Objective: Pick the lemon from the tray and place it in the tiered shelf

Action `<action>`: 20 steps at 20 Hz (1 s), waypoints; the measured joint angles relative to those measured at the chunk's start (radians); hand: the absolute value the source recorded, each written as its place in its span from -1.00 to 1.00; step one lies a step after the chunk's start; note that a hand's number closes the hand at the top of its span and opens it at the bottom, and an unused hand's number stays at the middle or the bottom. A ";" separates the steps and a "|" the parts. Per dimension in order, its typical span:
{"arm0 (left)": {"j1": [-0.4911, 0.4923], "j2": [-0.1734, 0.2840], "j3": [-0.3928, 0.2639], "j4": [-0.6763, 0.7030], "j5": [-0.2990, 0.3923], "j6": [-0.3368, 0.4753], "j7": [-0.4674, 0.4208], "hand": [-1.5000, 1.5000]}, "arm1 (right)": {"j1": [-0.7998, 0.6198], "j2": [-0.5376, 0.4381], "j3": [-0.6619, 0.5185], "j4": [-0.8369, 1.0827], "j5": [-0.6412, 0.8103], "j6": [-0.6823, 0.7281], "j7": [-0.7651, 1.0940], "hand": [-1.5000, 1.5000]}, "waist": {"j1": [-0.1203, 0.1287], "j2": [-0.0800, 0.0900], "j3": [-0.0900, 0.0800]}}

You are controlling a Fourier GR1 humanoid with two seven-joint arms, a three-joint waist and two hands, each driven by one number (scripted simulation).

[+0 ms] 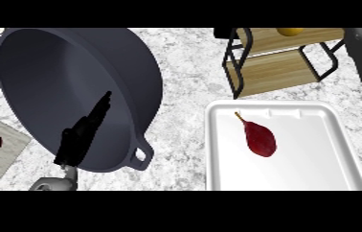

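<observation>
Counter (187, 77): one, pale speckled stone, carrying everything else.
Pan (42, 73): one, large, dark grey, round, filling the upper left; one looped handle (143, 155) at its lower right rim, pointing toward the tray.
Tray (311, 125): one, white, rectangular, lower right, just beside the pan's handle, not touching it.
Tiered shelf (272, 70): one, black frame with two wooden levels visible, upper right, just behind the tray's far edge.
Left hand (81, 133): one in view, black, seen over the pan's inside at lower left; fingers straight and together, pointing up and right, holding nothing; grey wrist (53, 183) below at the view's lower edge.
Right hand: partly in view, dark, at the upper right edge.
Red fruit (259, 137): one, dark red, teardrop-shaped with a thin stalk at its upper end, lying alone near the tray's middle.
Lemon (290, 31): one, yellow, only its lower part showing at the view's top, resting on the shelf's upper level, off the tray.
Lemon against hand: well apart, far up and to the right of the left hand.
Between them: the pan's right rim, a stretch of bare counter, the shelf's black frame.
Pale mat (10, 147): one corner at the left edge, partly under the pan.
</observation>
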 measured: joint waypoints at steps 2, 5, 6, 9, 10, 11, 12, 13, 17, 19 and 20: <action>0.003 0.005 0.002 0.001 0.000 -0.006 -0.010 0.00 | -0.012 0.004 -0.055 0.019 -0.053 -0.002 -0.012 -1.00 | -0.001 0.000 0.000; 0.004 0.004 0.007 -0.001 0.004 -0.008 -0.004 0.00 | -0.021 -0.004 -0.116 0.034 -0.103 -0.040 -0.050 -1.00 | -0.004 -0.001 -0.001; 0.005 0.002 0.007 -0.001 0.001 -0.005 -0.003 0.00 | -0.023 -0.009 -0.133 0.034 -0.116 -0.062 -0.064 -1.00 | -0.005 -0.001 -0.001; 0.008 -0.003 0.005 -0.008 -0.003 -0.001 0.011 0.00 | -0.026 -0.035 -0.185 0.031 -0.149 -0.149 -0.093 -1.00 | -0.010 -0.003 -0.001; 0.007 -0.002 0.009 -0.009 -0.002 0.001 0.016 0.00 | -0.030 -0.052 -0.202 0.028 -0.157 -0.180 -0.100 -1.00 | -0.011 -0.002 -0.001; 0.010 0.001 0.013 -0.007 -0.001 0.000 0.014 0.00 | -0.024 -0.075 -0.217 0.026 -0.166 -0.197 -0.110 -1.00 | -0.014 -0.003 0.000; 0.012 0.001 0.015 -0.009 0.002 -0.002 0.012 0.00 | -0.023 -0.100 -0.232 0.025 -0.174 -0.217 -0.115 -1.00 | -0.016 -0.003 0.000; 0.012 0.004 0.019 -0.012 0.006 -0.005 0.017 0.00 | -0.013 -0.126 -0.244 0.026 -0.177 -0.238 -0.124 -1.00 | -0.018 -0.003 -0.001; 0.031 0.005 0.027 -0.014 0.008 -0.006 -0.002 0.00 | 0.040 -0.228 -0.296 0.039 -0.200 -0.292 -0.127 -1.00 | -0.032 -0.008 -0.001; 0.038 0.004 0.029 -0.015 0.005 -0.004 -0.010 0.00 | 0.077 -0.288 -0.313 0.054 -0.207 -0.280 -0.123 -1.00 | -0.037 -0.010 -0.001; 0.039 0.005 0.030 -0.017 0.005 -0.003 -0.006 0.00 | 0.088 -0.321 -0.317 0.060 -0.208 -0.267 -0.114 -1.00 | -0.038 -0.010 -0.001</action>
